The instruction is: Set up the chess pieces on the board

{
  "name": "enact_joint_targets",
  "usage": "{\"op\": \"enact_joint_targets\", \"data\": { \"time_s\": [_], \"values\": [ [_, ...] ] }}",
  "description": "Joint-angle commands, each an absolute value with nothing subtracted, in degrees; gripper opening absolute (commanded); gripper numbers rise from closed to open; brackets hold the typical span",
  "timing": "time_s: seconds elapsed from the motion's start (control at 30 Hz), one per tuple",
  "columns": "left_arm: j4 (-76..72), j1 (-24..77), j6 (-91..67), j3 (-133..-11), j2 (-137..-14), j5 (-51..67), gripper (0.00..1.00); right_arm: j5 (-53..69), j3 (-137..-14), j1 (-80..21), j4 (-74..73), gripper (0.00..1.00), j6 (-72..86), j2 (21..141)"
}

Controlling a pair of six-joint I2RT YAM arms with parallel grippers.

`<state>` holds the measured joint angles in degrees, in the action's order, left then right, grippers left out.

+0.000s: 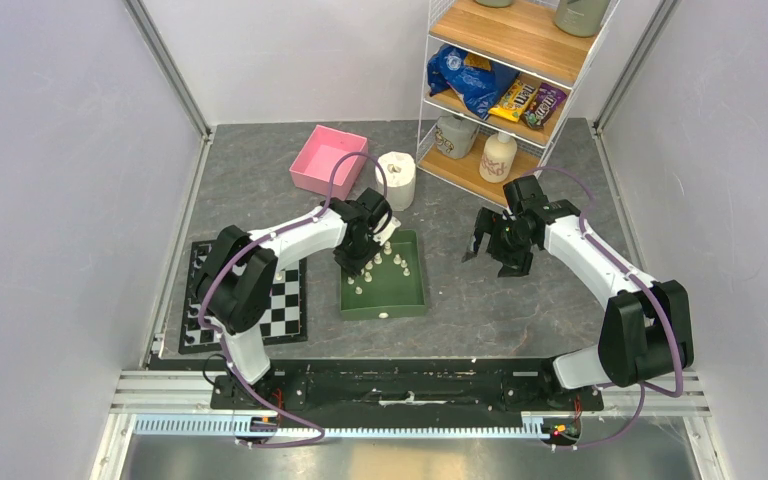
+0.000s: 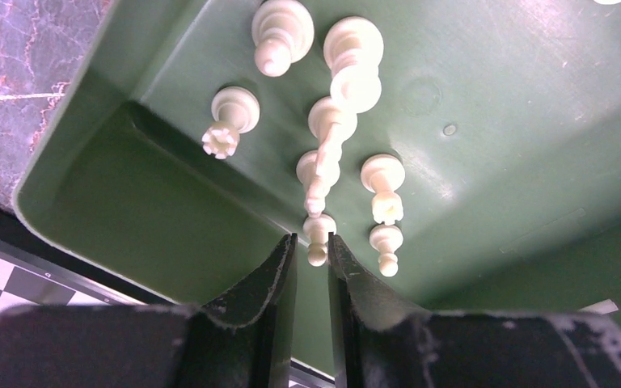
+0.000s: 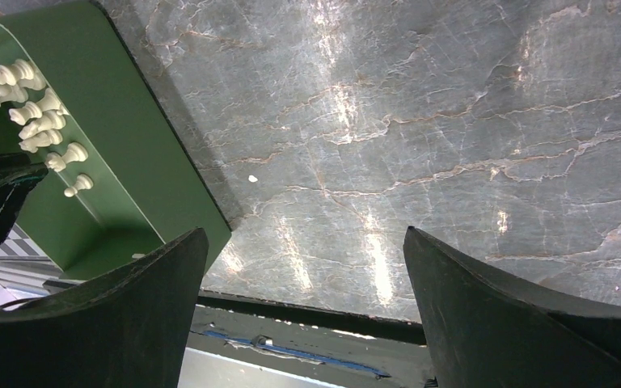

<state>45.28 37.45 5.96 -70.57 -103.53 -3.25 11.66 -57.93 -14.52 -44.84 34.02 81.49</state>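
Chess pieces (image 1: pixel 388 262) stand clustered in the tray (image 1: pixel 400 306) at the middle of the table (image 1: pixel 520 310); the board (image 1: pixel 290 300) lies by its left edge. Left gripper (image 2: pixel 313 242), the nearer, hangs over them, jaws narrow, one pawn (image 2: pixel 318 233) upright between the tips. Whether it is pinched I cannot tell. The left wrist and top external views show this pawn. Right gripper (image 3: pixel 303 238) gapes wide and empty, right of the tray.
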Motion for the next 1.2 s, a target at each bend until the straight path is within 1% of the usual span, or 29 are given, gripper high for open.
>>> {"op": "enact_joint_targets", "data": {
  "time_s": [0.0, 0.4, 0.5, 0.9, 1.0, 1.17],
  "values": [
    [47.2, 37.3, 8.1, -72.3, -103.7, -2.2, 0.27, 11.3, -57.8, -14.6, -43.9, 0.99, 33.1, 81.7],
    [49.0, 37.3, 7.9, -72.9, -104.5, -1.3, 0.26, 11.3, -57.4, -14.6, -43.9, 0.99, 33.1, 81.5],
    [49.1, 37.3, 7.9, -73.1, -104.7, -1.3, 0.23, 11.3, -57.4, -14.6, -43.9, 0.99, 33.2, 81.3],
    [49.6, 37.3, 7.6, -72.7, -105.3, -1.5, 0.21, 11.4, -57.4, -14.6, -43.9, 0.99, 33.0, 81.3],
    [49.5, 37.3, 7.4, -72.7, -105.6, -1.9, 0.17, 11.4, -57.3, -14.6, -43.9, 0.99, 33.0, 81.2],
    [49.5, 37.3, 7.3, -72.8, -106.1, -3.0, 0.16, 11.4, -57.3, -14.6, -43.9, 0.99, 33.2, 81.1]
  ]
}}
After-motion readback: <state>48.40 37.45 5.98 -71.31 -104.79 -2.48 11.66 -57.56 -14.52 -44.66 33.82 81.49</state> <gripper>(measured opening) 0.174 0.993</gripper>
